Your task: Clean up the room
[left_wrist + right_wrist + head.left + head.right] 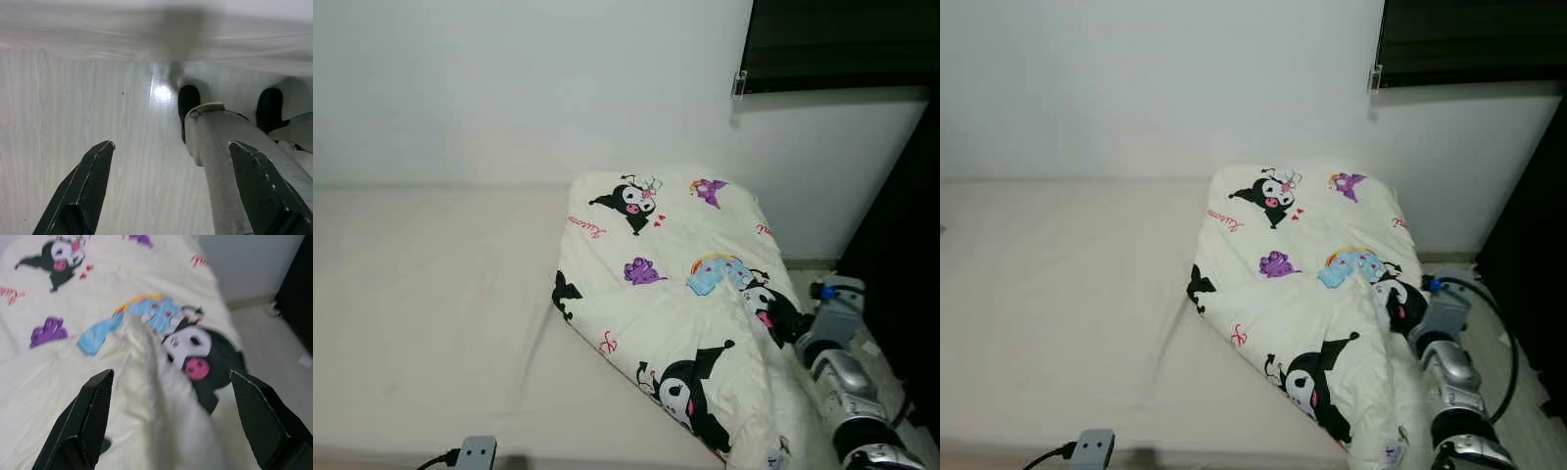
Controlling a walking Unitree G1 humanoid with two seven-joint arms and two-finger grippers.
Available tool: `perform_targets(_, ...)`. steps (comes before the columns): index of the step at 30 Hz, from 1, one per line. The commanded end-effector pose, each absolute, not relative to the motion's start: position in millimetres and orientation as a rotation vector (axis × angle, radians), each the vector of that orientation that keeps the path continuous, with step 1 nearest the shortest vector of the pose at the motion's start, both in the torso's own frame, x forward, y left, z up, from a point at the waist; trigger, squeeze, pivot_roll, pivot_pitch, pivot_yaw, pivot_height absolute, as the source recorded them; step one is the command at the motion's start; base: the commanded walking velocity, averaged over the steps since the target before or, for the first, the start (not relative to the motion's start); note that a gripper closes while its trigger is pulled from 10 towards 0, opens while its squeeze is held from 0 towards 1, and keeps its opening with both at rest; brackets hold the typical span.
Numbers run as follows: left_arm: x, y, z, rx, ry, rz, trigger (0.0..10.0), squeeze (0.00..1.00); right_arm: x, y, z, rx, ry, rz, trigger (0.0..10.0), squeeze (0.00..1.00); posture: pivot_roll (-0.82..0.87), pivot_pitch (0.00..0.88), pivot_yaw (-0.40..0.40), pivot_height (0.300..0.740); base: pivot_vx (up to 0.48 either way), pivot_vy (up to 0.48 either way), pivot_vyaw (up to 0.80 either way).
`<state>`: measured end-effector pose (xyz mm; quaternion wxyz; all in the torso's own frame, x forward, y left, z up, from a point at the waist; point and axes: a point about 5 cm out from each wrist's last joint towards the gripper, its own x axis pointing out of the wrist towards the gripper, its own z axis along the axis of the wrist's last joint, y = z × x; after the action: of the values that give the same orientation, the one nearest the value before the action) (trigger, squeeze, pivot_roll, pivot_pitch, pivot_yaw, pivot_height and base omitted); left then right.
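A white folded blanket with black, purple and blue cartoon pictures (675,294) lies on the right part of a cream bed (431,304), up against the white wall (529,88). The right hand (166,423) hangs just above a raised fold of the blanket, its two black fingers (90,416) spread wide and holding nothing. The left hand (171,188) points down at the pale wood floor (73,112), fingers spread too, holding nothing. A small grey part of the left arm shows at the bed's near edge.
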<state>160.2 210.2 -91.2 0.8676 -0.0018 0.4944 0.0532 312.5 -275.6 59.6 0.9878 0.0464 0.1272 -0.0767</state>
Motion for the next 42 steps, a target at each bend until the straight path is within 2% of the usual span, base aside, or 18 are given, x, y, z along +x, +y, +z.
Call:
perform_targets(1, 153, 223, -92, 0.035, 1.064, 0.135, 10.0, 0.00, 308, -270, 49, 0.128, 0.302, -0.136, 10.0, 0.00, -0.09, 0.095, 0.063, 0.705, 0.000, 0.000, 0.00)
perform_targets(21, 162, 255, -79, 0.138, 0.996, 0.254, 10.0, 0.00, 296, -273, 31, 0.139, 0.413, -0.166, 10.0, 0.00, -0.07, 0.107, 0.083, 0.620, 0.000, 0.000, 0.00)
perform_targets(30, 160, 256, -80, 0.152, 1.000, 0.249, 10.0, 0.00, 294, -280, 29, 0.188, 0.446, -0.260, 10.0, 0.00, -0.06, 0.110, 0.092, 0.620, 0.000, 0.000, 0.00)
perform_targets(34, 158, 257, -80, 0.155, 1.005, 0.250, 10.0, 0.00, 295, -277, 28, 0.238, 0.436, -0.238, 10.0, 0.00, -0.06, 0.111, 0.093, 0.620, 0.000, 0.000, 0.00)
perform_targets(35, 157, 257, -81, 0.156, 1.006, 0.250, 10.0, 0.00, 296, -275, 29, 0.242, 0.432, -0.218, 0.0, 0.00, -0.06, 0.111, 0.094, 0.620, 0.000, 0.000, 0.00)
perform_targets(42, 158, 258, -80, 0.163, 1.005, 0.250, 10.0, 0.00, 308, -250, 36, 0.241, 0.389, -0.026, 0.0, 0.00, -0.06, 0.110, 0.096, 0.620, 0.000, 0.000, 0.00)
